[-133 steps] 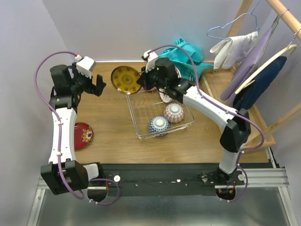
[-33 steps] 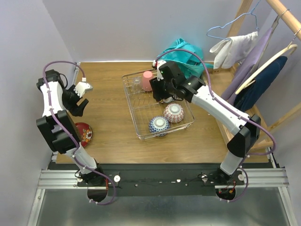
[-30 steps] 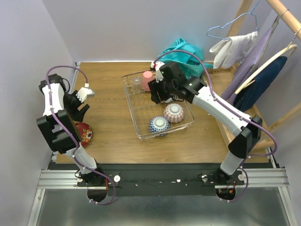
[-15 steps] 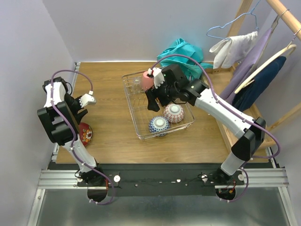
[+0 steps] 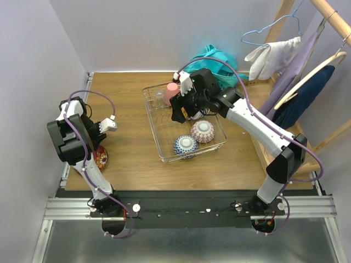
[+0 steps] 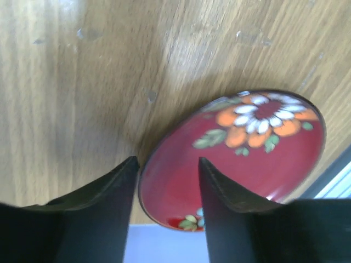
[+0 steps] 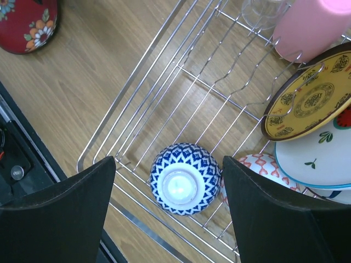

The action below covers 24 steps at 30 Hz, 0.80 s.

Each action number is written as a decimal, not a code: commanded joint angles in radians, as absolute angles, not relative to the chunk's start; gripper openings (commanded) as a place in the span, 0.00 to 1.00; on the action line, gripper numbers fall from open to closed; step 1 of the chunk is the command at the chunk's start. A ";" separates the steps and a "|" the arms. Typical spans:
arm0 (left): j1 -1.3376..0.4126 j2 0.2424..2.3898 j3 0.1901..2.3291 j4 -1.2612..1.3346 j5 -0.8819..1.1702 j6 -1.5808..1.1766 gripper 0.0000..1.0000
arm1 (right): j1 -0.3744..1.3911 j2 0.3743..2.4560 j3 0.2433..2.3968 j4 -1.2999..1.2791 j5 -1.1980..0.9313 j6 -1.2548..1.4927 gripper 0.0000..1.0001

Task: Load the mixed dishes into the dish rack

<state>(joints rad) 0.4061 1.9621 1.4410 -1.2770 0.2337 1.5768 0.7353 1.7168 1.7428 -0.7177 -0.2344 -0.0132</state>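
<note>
Straddling red saucer [image 6: 258,159] rim: left hand [image 6: 167,160]

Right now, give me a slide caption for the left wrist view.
Open left gripper lined up over the edge of the red floral saucer on the wooden table.

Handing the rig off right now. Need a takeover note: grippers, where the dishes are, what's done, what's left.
Left gripper: open, fingers either side of the red saucer rim, not closed on it.
Right gripper: open, empty, above the dish rack.
Done, in the rack: blue bowl, pink-patterned bowl, gold saucer, white plate, pink cup, clear glass.
Left: the red saucer, lying on the table by its left edge, needs to be grasped and loaded.
</note>
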 commanded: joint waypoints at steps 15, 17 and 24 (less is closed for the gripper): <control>0.380 1.859 1.503 -1.371 0.385 1.520 0.00 | 0.727 1.744 1.772 -0.686 -0.204 -0.049 0.85; 0.379 1.812 1.568 -1.429 0.460 1.503 0.00 | 0.727 1.750 1.779 -0.681 -0.215 -0.023 0.85; 0.379 1.687 1.641 -1.522 0.615 1.437 0.00 | 0.721 1.862 1.972 -0.706 -0.279 0.049 0.84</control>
<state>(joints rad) 0.3847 1.7889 1.6203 -1.3350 0.4389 1.4891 0.7288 1.7950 1.8332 -0.7063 -0.2268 -0.0013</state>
